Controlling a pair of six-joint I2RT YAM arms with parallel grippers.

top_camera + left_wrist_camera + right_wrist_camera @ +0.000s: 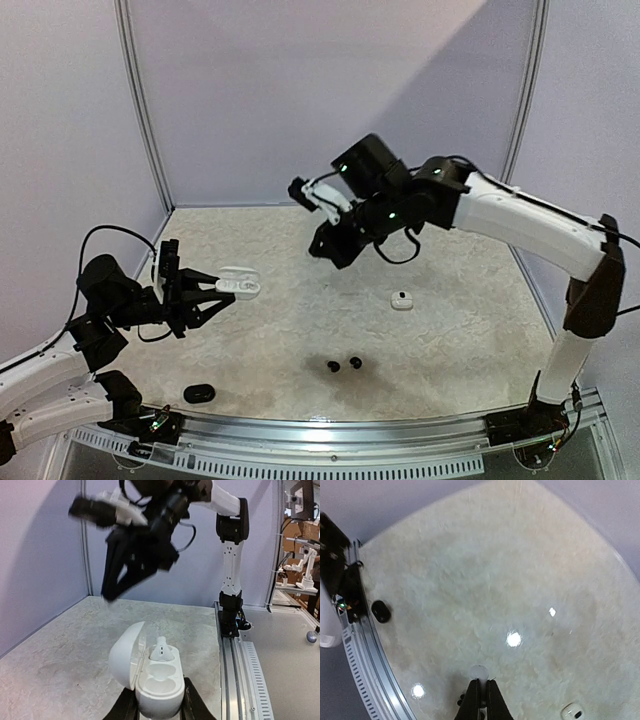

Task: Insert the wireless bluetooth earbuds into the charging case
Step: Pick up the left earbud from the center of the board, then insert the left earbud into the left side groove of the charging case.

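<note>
Nearest the arms' bases, a black case [200, 393] lies on the counter [450, 340] beside the rail. Two black buds [333, 366] sit loose a little further in, close together and well apart from that case.

Beyond them, on the left, the left jaws are closed on the body of a white case [157, 690] and hold it upright, its lid [125, 657] swung open to one side. One seated bud [162, 651] stands in the far well. The near well [159, 674] is bare.

Further back on the right, a small white object [402, 300] rests on the counter. It is too small to tell whether it is a bud or another case.

Farthest and highest, the right jaws hang over the middle of the counter. They are pinched shut on what looks like a white bud [479, 672] at their very tips, well apart from the white case.

The step in hand appears to be bringing the second white bud to its case. The next move calls for bringing the right jaws over and down onto the near well and turning the bud to match the well's shape. They should open only once the bud has settled, while the left jaws hold the case steady. A grip so near the tips may let the bud twist. The black buds are not yet cased.
</note>
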